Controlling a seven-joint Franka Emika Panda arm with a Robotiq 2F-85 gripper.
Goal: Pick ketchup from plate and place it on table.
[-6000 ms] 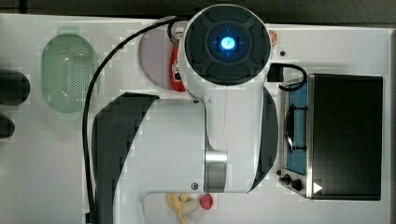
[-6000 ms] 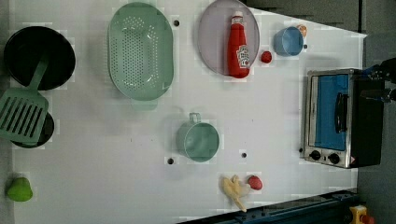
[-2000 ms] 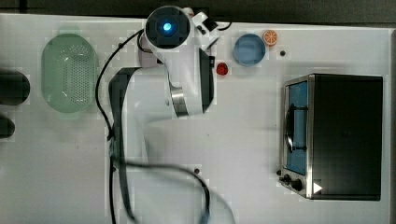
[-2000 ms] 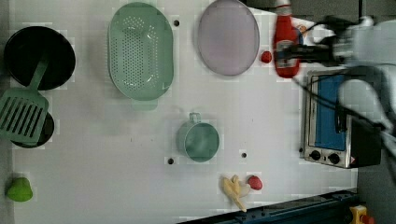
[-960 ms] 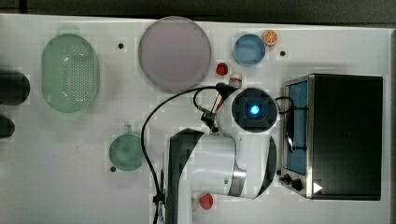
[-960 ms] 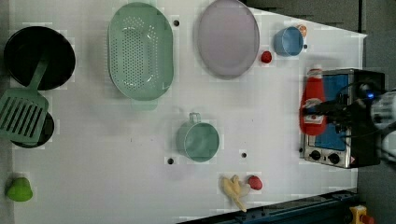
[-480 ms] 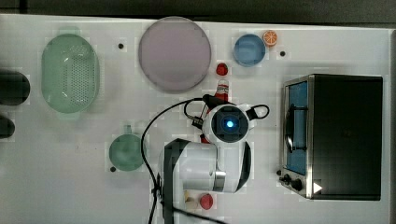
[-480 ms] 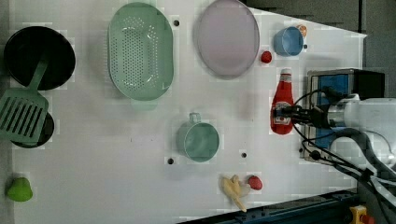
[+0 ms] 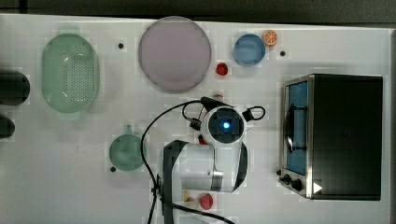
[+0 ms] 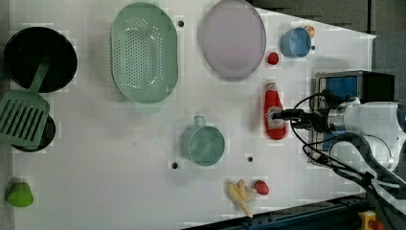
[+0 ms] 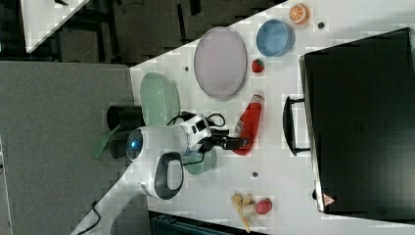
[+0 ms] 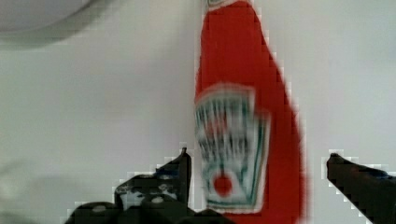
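Note:
The ketchup (image 10: 274,112), a red bottle with a white label, is in the air just above the white table (image 10: 119,158) between the mauve plate (image 10: 233,38) and the oven. Its cap points toward the plate. My gripper (image 12: 258,158) is open and straddles the bottle's lower half. One finger (image 12: 180,170) sits close beside the label, and the other finger (image 12: 355,175) stands clear of the bottle. The right view shows the bottle (image 11: 248,125) with the gripper (image 11: 240,143) at its base. In the top view my wrist (image 9: 225,125) covers most of the bottle, and the plate (image 9: 175,53) is bare.
A black toaster oven (image 9: 334,135) stands at the top view's right. A blue bowl (image 9: 249,49), an orange slice (image 9: 270,37) and a red ball (image 9: 222,69) lie beside the plate. There are also a green colander (image 9: 70,77), a green mug (image 9: 126,151) and a banana with red fruit (image 10: 246,191).
The arm brought the ketchup from the plate toward the table's middle. It has come lower, and has now let the bottle go just above the table.

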